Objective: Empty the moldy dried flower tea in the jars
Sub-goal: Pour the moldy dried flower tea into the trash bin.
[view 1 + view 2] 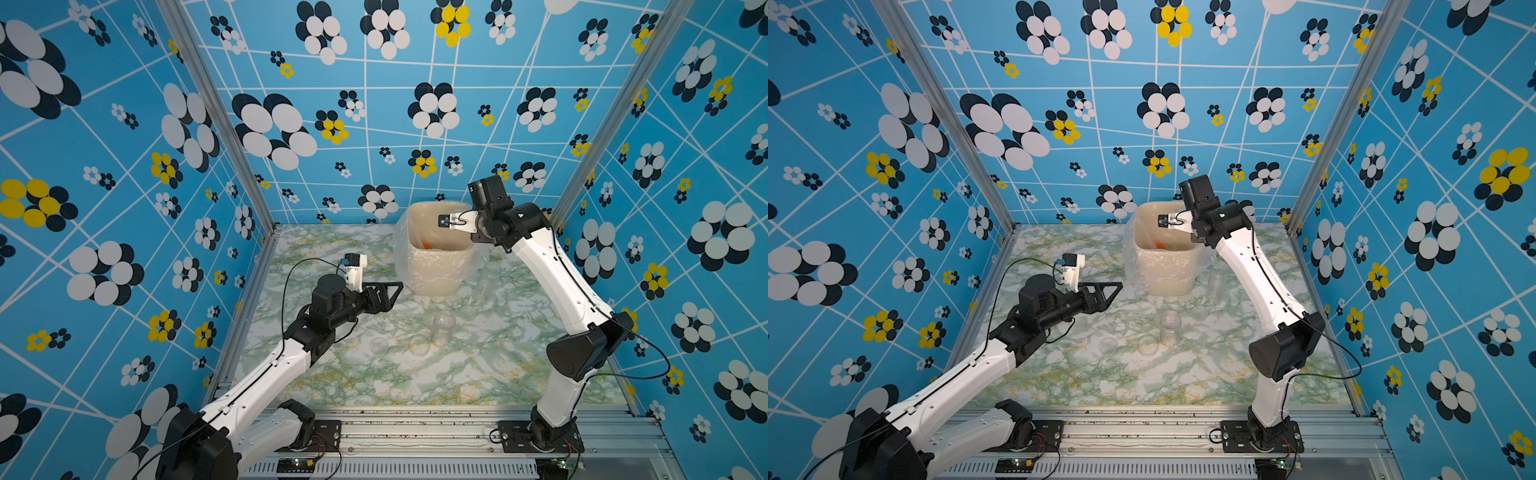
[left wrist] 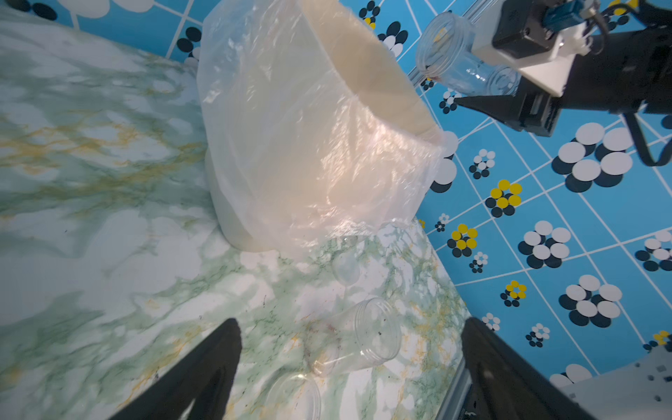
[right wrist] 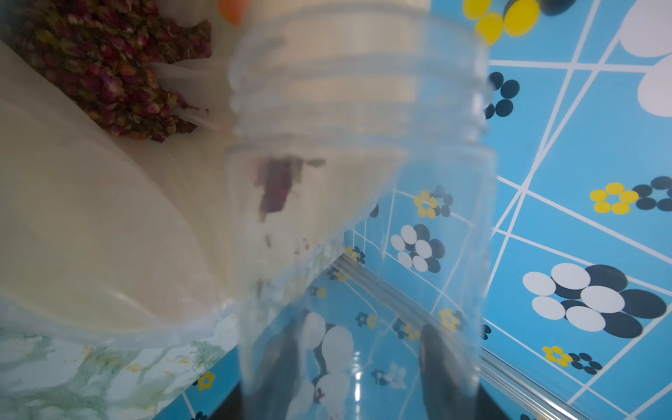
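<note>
The marble-print tabletop (image 1: 332, 374) carries a plastic-lined beige bin (image 1: 432, 270). Above its rim the right hand (image 3: 360, 367) clasps a clear jar (image 3: 360, 182) across its base end, mouth toward the bin. The left hand (image 2: 352, 327) is spread wide and empty. The jar looks light, rigid and slick, so it is best gripped across the lower wall. Dried rosebud tea (image 3: 109, 69) lies in the bin, and one bud (image 3: 276, 185) clings inside the jar.

Green-veined marble-patterned tabletop (image 1: 374, 374): a plastic-lined beige bin (image 1: 432, 274) stands at upper centre of the frame, with a clear jar (image 1: 443, 330) and two round clear lids (image 1: 419, 345) mid-frame just below it.
</note>
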### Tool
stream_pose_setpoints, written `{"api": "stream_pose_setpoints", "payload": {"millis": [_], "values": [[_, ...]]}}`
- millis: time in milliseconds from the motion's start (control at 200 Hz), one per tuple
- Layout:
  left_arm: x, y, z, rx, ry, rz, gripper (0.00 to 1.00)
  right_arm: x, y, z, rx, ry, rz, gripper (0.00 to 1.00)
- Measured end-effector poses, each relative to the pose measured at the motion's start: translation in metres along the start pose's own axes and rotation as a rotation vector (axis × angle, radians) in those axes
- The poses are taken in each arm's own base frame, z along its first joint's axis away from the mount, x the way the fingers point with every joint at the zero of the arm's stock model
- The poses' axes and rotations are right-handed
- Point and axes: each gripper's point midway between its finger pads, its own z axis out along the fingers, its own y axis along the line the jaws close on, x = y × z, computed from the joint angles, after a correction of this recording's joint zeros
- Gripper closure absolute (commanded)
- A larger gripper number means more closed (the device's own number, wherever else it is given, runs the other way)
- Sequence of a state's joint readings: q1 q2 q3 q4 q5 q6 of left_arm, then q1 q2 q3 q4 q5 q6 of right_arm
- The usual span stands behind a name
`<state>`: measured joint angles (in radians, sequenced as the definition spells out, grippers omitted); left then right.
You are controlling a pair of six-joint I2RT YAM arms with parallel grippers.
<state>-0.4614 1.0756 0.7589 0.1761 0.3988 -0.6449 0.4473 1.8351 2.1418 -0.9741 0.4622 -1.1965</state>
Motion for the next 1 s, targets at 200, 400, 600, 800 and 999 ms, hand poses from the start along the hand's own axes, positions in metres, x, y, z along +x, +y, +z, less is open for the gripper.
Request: {"api": "stream_pose_setpoints", "payload": {"millis": [200, 400, 600, 800, 999], "values": [[-0.042, -0.022, 0.006, 0.056, 0.022, -0.001, 0.14, -0.003, 0.002, 0.003, -0.073, -0.122, 0.204, 1.0], [-0.081, -0.055, 0.012, 0.115, 0.059, 0.036, 0.17, -0.018, 0.005, -0.024, -0.138, -0.3, 0.358, 1.0], [-0.11, -0.086, 0.019, 0.202, 0.09, 0.057, 0.21, -0.035, 0.024, -0.065, -0.168, -0.537, 0.522, 1.0], [-0.125, -0.111, 0.031, 0.289, 0.175, 0.038, 0.3, -0.055, 0.062, -0.082, -0.225, -0.787, 0.684, 1.0], [-0.117, -0.138, 0.042, 0.28, 0.3, 0.099, 0.33, -0.071, 0.075, -0.091, -0.267, -0.957, 0.752, 1.0]]}}
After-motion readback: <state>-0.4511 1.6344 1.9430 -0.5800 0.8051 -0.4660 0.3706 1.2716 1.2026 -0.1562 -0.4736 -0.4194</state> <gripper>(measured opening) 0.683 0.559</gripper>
